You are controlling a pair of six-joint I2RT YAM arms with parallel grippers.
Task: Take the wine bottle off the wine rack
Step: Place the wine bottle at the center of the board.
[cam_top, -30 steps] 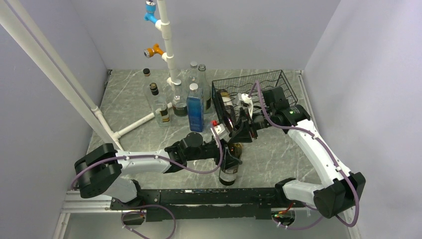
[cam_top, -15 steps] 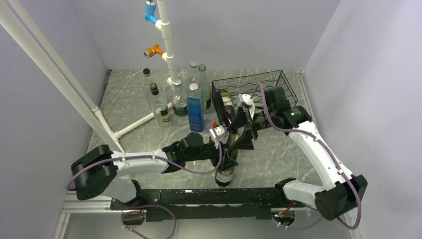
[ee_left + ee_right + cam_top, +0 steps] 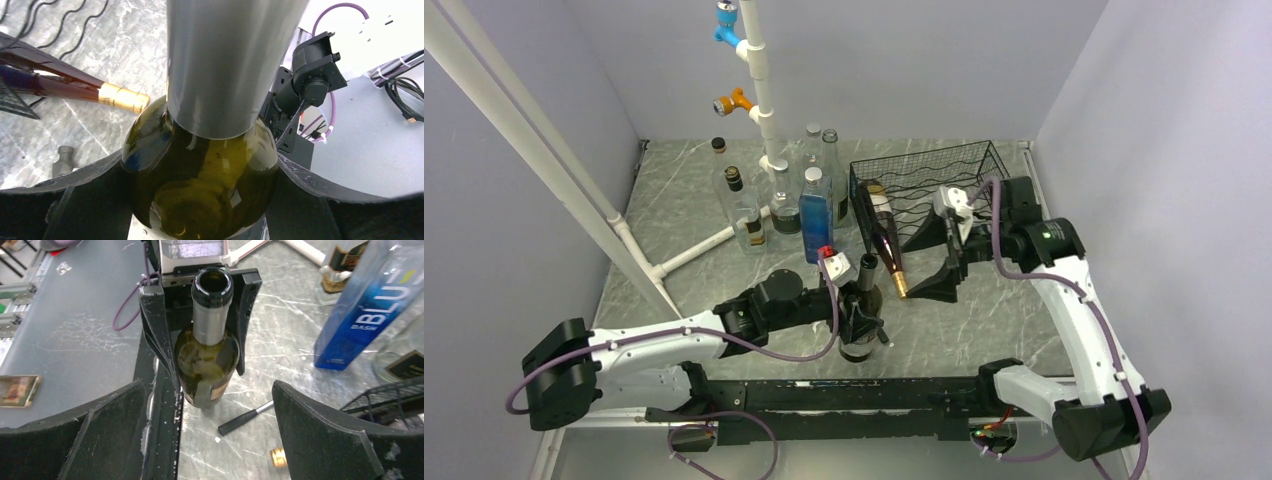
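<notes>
1. Top view: your left jaws are closed on the body of the green wine bottle point(image 3: 865, 285). It stands upright between them, mouth up, clear of the wine rack point(image 3: 984, 165) and over the near part of the worktop point(image 3: 994, 320). You cannot tell whether its base touches the worktop.
2. Same view: your right jaws are spread wide and hold nothing. The rack sits just beyond them. A dark red bottle point(image 3: 882, 232) lies in the rack, and its gold-capped neck pokes out past the rack's near edge, between your two sets of jaws.
3. Beyond the left jaws, a blue bottle point(image 3: 815, 215) and several other upright bottles stand around a white pipe frame point(image 3: 759, 80).
4. Left wrist view: the black fingers point(image 3: 75, 200) press against both sides of the green wine bottle point(image 3: 200, 190) at its shoulder. Its grey-foiled neck rises out of the jaws towards the camera. Ahead of the jaws you see the dark red bottle point(image 3: 55, 85) with its gold cap, and a corner of the wine rack point(image 3: 12, 97).
5. Right wrist view: your right fingers point(image 3: 75, 435) stand far apart with a black-handled tool and the dark red bottle's gold cap showing between them. Straight ahead of them, the green wine bottle point(image 3: 207, 360) is upright in the left fingers point(image 3: 155, 330). Its mouth is open.
6. Same view: the blue bottle point(image 3: 370, 315) stands ahead and to one side, and a corner of the wine rack point(image 3: 395, 390) shows just beside the jaws.
</notes>
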